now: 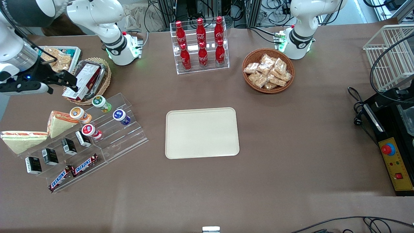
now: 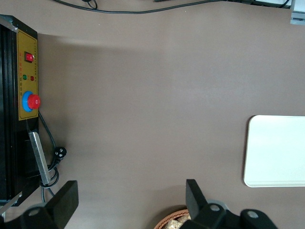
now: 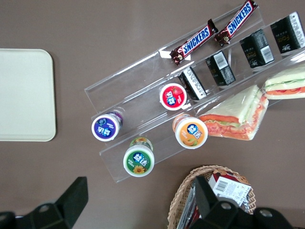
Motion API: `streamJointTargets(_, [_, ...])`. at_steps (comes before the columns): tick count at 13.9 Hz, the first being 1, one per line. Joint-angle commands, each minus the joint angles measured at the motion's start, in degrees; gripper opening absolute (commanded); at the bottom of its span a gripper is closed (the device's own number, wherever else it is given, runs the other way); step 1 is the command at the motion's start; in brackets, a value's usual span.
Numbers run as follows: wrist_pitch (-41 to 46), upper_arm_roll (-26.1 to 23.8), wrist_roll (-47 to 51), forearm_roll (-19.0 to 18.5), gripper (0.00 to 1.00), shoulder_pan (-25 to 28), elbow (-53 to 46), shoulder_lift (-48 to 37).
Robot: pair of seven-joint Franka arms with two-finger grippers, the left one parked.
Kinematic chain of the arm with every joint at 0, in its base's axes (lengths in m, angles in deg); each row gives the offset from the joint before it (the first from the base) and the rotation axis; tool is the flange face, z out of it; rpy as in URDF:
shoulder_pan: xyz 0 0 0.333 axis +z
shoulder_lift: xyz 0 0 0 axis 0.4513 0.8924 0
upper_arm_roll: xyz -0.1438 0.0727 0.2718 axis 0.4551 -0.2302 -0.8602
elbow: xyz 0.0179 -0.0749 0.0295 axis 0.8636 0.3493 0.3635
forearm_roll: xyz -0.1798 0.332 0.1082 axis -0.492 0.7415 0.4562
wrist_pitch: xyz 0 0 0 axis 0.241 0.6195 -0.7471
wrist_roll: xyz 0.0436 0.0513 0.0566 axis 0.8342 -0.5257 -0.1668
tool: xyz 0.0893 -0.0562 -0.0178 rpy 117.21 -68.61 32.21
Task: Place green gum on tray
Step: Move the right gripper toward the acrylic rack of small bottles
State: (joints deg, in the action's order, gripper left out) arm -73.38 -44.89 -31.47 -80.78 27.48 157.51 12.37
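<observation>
The green gum [image 1: 101,103] is a small green bottle with a white lid. It lies on the top step of a clear stepped shelf [image 1: 126,136], and the right wrist view shows its lid [image 3: 138,160] end-on. The cream tray [image 1: 202,132] lies flat mid-table, nearer the shelf than the parked arm's end; it also shows in the right wrist view [image 3: 24,95]. My gripper [image 1: 59,82] hangs above the table by a wicker basket, a little farther from the front camera than the gum. It is open and empty [image 3: 140,198], with the gum just ahead of its fingertips.
The shelf also holds an orange bottle [image 1: 79,114], a blue-purple bottle [image 1: 121,116], a red bottle [image 1: 90,131], small black boxes, Snickers bars [image 1: 72,171] and sandwiches [image 1: 58,123]. A wicker basket of boxes [image 1: 87,81] stands beside the gripper. A cola rack [image 1: 200,45] and a snack basket [image 1: 268,71] stand farther back.
</observation>
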Motion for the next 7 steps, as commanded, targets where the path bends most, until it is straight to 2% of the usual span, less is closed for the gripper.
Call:
streamJointTargets(1, [-6.07,-0.03,-0.52,-0.68,1.00,-0.03,5.99,-1.04])
streamJointTargets(7, [-15.04,-0.03,0.28,-0.32,1.00,0.05,15.84,-0.51])
